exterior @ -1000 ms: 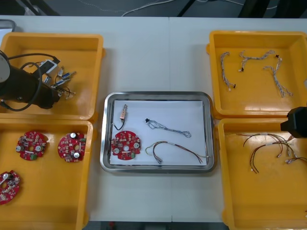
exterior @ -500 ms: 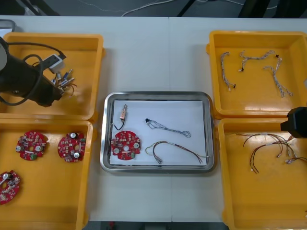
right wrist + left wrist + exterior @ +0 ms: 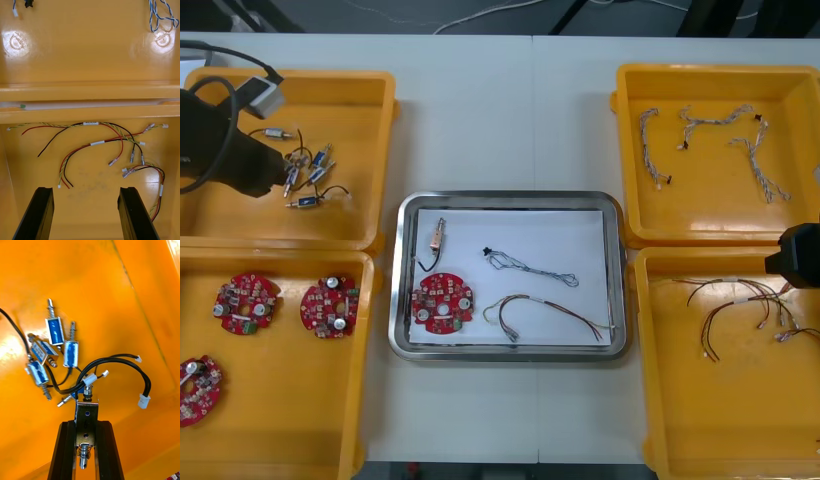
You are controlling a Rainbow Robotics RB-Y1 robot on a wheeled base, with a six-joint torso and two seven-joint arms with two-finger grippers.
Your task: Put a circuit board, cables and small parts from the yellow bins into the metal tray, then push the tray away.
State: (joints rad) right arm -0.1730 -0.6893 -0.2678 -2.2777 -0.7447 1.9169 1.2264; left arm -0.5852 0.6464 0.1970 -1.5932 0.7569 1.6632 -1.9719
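Yellow plastic of the far left bin (image 3: 360, 120) lies under your left gripper (image 3: 86, 423), which is clamped on one small metal part (image 3: 87, 410) trailing a black cable (image 3: 123, 363). Other blue-bodied parts (image 3: 56, 330) lie just beyond it. Your right gripper (image 3: 84, 191) hangs over the near right bin (image 3: 30, 165), fingers spread wide around nothing, above red and yellow cables (image 3: 101, 142). On the table (image 3: 500, 110), the metal tray (image 3: 505, 197) holds a red circuit board (image 3: 443, 303), a blue and white cable (image 3: 530, 268) and a multicoloured cable (image 3: 545, 310).
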